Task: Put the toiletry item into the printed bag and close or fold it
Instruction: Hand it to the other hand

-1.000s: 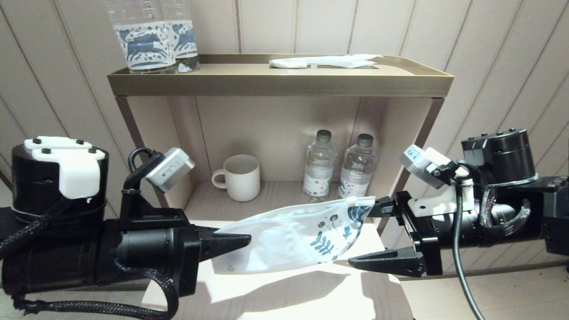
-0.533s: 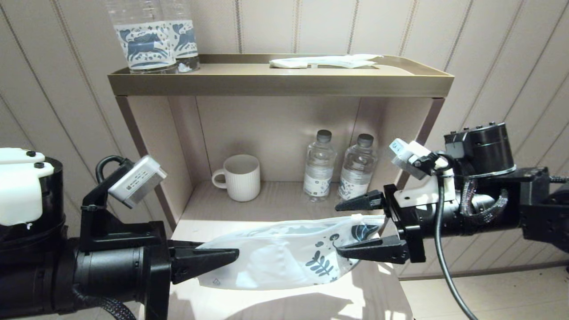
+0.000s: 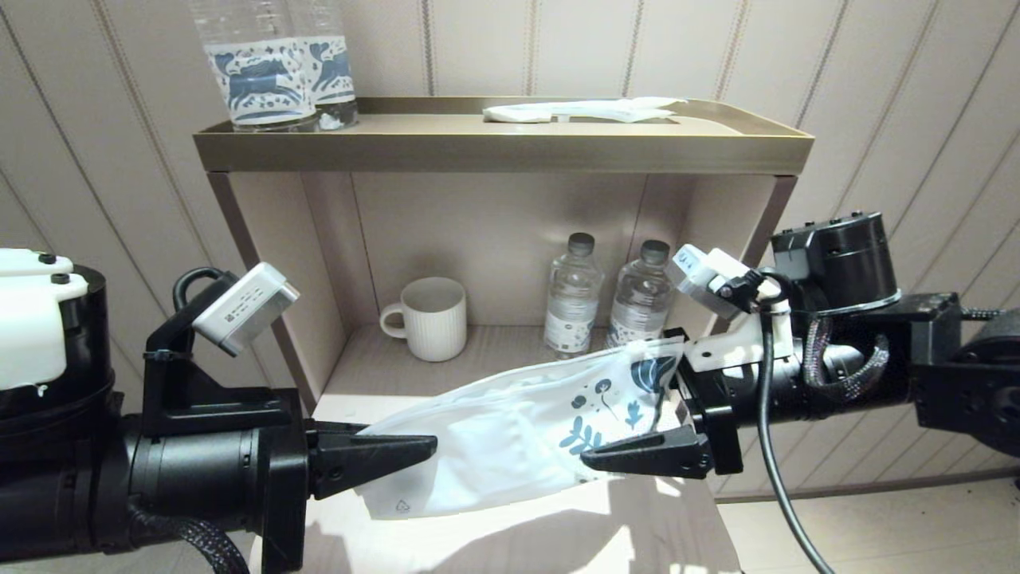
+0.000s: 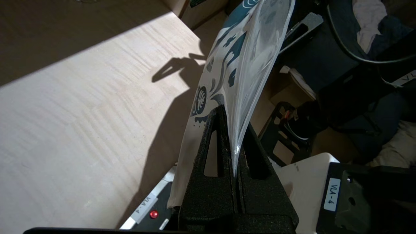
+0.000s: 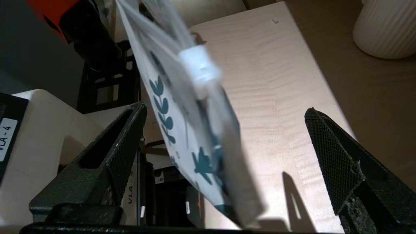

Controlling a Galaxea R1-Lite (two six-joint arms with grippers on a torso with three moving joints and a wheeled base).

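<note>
Thin, glossy white plastic pouch: the printed bag point(image 3: 510, 434), flat and slightly billowed, teal leaf motifs toward one end, held in the air above the pale wood-grain surface point(image 3: 558, 534). Small white slider point(image 5: 198, 70) on its top edge, seen from the right wrist.

Left end effector point(image 3: 398, 454) clenched on the plain end of the printed bag, black wedge-shaped fingers point(image 4: 211, 156) pinching the film edge. Right end effector point(image 3: 665, 399) spread wide around the patterned end of the printed bag, textured fingers point(image 5: 334, 162) apart on either side, no grip visible.

Behind the printed bag: shelf unit point(image 3: 502, 151) with a ribbed white mug point(image 3: 430, 317) and two clear water bottles point(image 3: 610, 299).

Compared with half a second ago: patterned end of the printed bag lifted higher, right end effector slid further over it.
</note>
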